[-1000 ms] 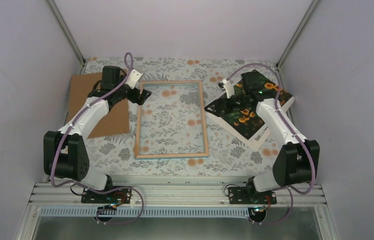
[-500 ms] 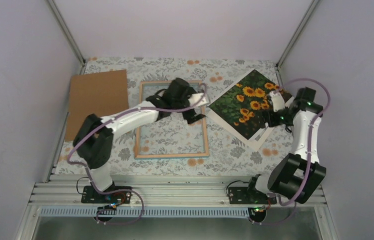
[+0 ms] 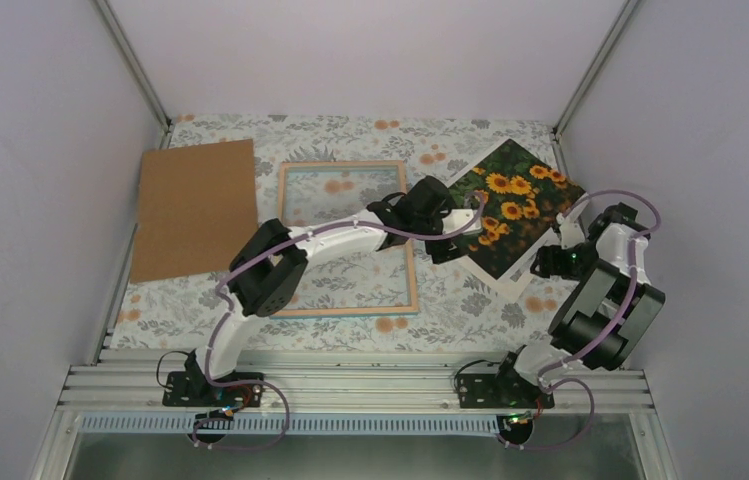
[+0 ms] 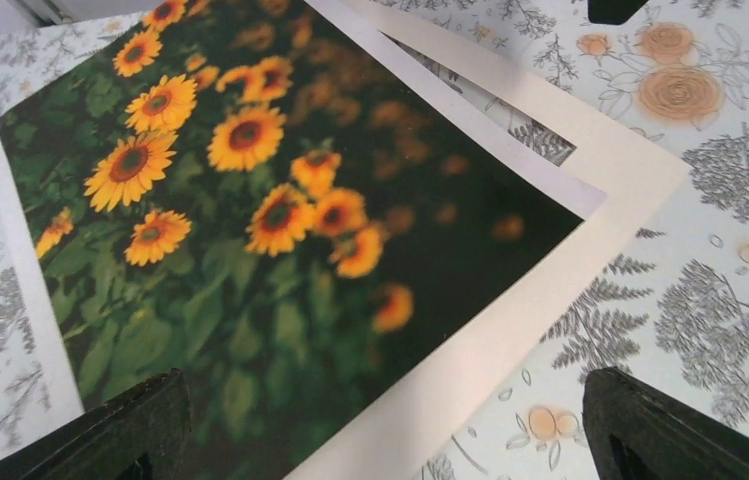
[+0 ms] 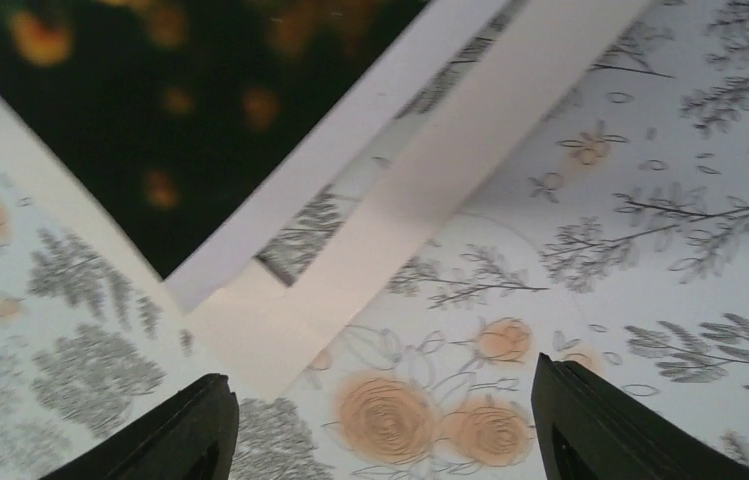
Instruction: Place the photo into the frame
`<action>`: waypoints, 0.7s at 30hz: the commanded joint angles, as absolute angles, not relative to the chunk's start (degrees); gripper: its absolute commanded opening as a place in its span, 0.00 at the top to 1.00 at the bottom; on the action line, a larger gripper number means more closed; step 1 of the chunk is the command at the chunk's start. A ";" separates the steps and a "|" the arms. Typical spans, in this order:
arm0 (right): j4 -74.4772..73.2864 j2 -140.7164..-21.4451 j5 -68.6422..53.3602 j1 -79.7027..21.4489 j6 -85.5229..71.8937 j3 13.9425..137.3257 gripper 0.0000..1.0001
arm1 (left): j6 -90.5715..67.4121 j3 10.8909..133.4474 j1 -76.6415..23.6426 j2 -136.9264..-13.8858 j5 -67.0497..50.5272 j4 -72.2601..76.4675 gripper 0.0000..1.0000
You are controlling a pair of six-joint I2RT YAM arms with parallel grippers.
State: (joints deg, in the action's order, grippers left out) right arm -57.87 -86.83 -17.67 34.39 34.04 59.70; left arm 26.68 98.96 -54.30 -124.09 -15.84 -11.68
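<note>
Floral tablecloth under photo, frame, brown board.

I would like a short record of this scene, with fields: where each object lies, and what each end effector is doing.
photo: rectangular sunflower print with white margin, face up, turned diagonally, on the right, outside the frame
white card mat: under the photo, partly covered
frame: thin rectangular light-wood frame, flat at the centre, no photo in it
plain brown backing board: flat on the left
left end effector: open, over the photo's near-left edge, holding nothing
right end effector: open, over the mat's corner, holding nothing
</note>
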 commanded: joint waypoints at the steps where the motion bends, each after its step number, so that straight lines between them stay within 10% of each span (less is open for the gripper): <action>1: -51.12 -87.68 -12.69 35.27 28.55 58.87 0.27 | 23.57 104.06 -55.29 -128.03 -14.18 -12.58 0.03; 21: -52.12 -98.09 -25.82 35.87 28.77 60.04 0.16 | 20.70 105.82 -56.75 -131.35 -17.41 -10.05 0.06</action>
